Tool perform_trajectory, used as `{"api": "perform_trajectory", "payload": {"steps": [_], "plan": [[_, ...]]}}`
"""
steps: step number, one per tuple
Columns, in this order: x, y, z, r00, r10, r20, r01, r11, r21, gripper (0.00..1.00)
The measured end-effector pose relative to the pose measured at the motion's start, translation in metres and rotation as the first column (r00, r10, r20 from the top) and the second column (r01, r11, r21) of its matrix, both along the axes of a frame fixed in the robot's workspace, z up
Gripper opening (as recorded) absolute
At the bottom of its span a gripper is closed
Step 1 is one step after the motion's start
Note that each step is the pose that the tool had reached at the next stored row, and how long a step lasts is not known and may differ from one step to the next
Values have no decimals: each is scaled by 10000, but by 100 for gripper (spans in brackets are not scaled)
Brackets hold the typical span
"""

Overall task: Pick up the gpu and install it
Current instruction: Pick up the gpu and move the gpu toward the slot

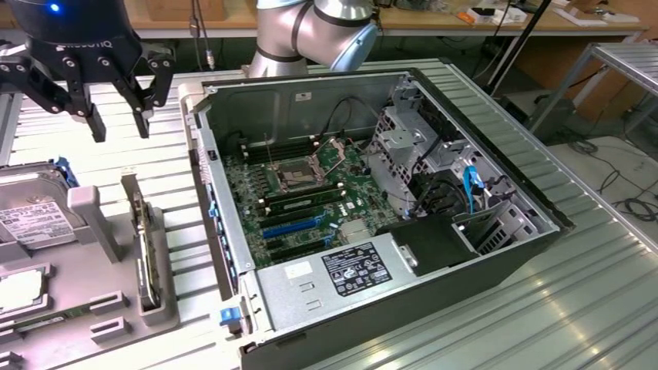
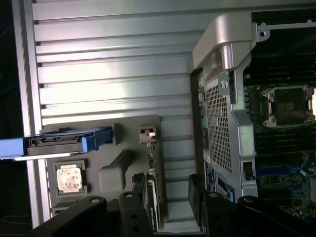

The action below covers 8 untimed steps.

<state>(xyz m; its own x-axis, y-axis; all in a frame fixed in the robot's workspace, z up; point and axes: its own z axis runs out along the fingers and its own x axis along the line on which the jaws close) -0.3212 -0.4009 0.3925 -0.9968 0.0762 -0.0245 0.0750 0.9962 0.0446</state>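
Find the gpu [image 1: 144,247], a thin dark board with a silver metal end bracket, standing on edge in the grey plastic holder tray [image 1: 92,223]. At twelve o'clock of it in the exterior view, note the black claw [image 1: 119,127]: spread wide, grasping nothing, clear of the card. At three o'clock, see the open black computer case [image 1: 463,301], blue motherboard slots [image 1: 293,227] bare. Judge pick-up and installation both left to do.

You are working in a robotics lab or workshop: a ribbed metal worktable [image 1: 575,308] carries an opened computer tower [image 1: 360,193], cluttered wooden benches [image 1: 432,23] stand beyond its far edge, and cables [image 1: 639,206] trail across the floor.
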Motion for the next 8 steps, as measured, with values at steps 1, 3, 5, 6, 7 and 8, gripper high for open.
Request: {"api": "perform_trajectory", "payload": {"steps": [1,3,5,6,7,8], "plan": [[-1,-5,0,10000,0,-1,0,10000,0,48],[-2,-26,-2,10000,-1,0,1,10000,0,48],[-3,-54,-3,10000,0,-1,0,10000,0,48],[-3,-61,-4,10000,-1,-1,1,10000,0,48],[-3,-63,-4,10000,-1,0,1,10000,1,48],[-3,-63,-4,10000,-1,0,1,10000,0,48]]}}
